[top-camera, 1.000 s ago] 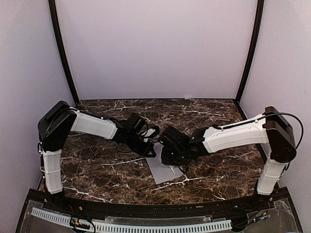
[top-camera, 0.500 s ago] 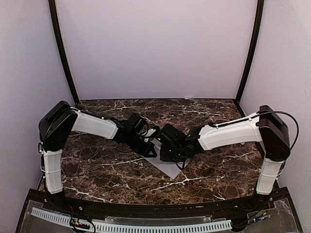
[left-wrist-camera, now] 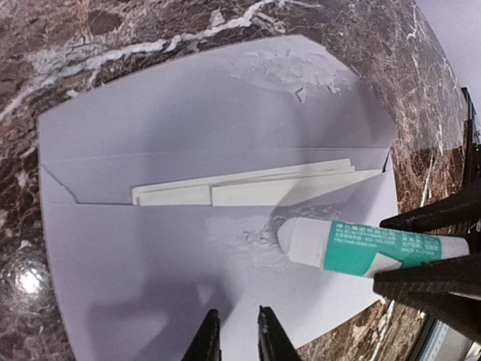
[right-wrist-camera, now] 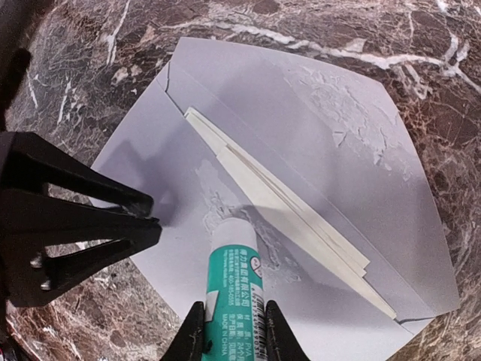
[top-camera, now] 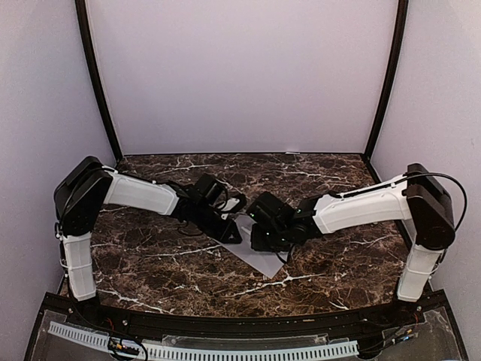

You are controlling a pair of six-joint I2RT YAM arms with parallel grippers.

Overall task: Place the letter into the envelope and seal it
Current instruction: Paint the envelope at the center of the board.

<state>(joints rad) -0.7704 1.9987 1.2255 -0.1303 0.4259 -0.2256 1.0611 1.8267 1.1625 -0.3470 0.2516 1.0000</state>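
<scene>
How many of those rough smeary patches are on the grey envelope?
2. One patch is on the open flap; the other is on the envelope body below the letter, at the tip of the glue stick. The stick may hide more.

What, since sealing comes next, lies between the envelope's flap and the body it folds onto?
The glue stick, held by the right gripper, has its tip on the envelope beside the letter, in the flap's path.

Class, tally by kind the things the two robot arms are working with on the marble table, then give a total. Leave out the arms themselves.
Grey paper envelope, flap open: 1
Folded cream paper letter: 1
White and teal glue tube: 1
Total: 3
</scene>
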